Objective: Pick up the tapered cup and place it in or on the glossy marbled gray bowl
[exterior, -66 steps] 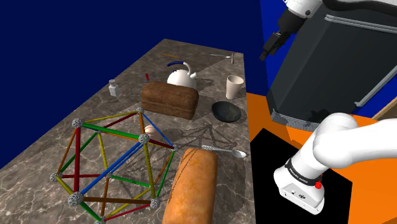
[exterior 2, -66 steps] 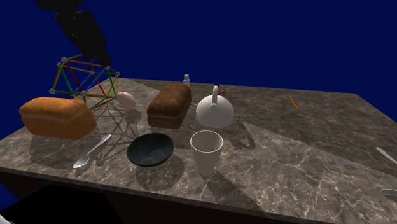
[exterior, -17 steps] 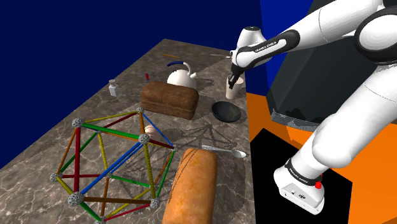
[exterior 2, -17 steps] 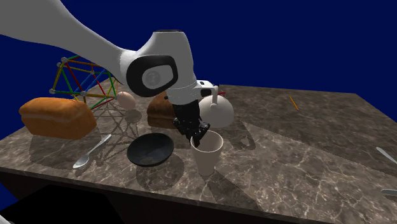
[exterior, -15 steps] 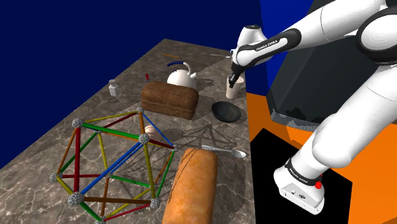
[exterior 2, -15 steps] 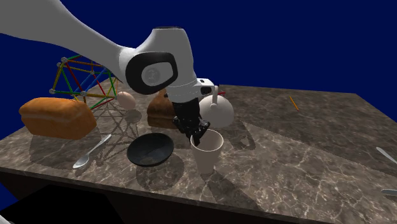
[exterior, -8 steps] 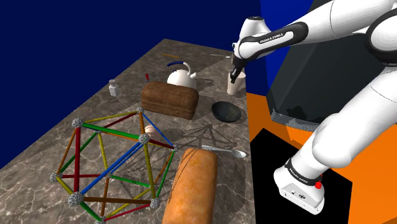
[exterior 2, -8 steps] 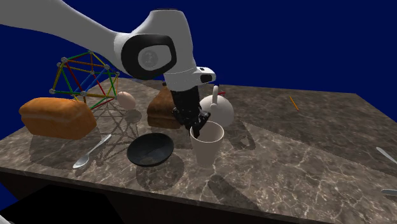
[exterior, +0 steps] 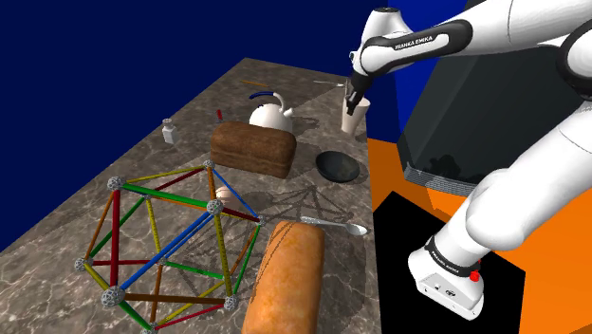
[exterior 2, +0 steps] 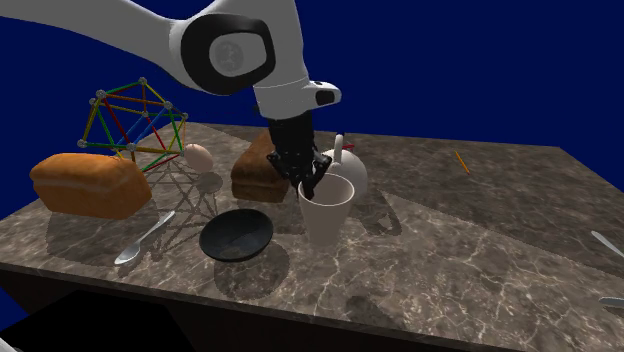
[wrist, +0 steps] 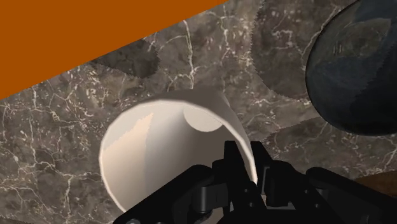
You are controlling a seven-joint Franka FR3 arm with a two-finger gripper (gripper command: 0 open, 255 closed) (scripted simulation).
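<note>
The pincer (exterior 2: 312, 186) was clenched on the rim of the tapered cup (exterior 2: 327, 215), with one finger inside the wall and the other outside it. The pale cup hung upright directly under the pincer, clear of the marbled worktop (exterior 2: 480, 230). The dark glossy bowl (exterior 2: 236, 235) lay on the worktop, lower than the pincer and a little to its side, near the cup but not touching it. In the second exterior view, a white kettle (exterior 2: 352, 172) and a brown loaf (exterior 2: 248, 175) stood just behind the pincer.
</note>
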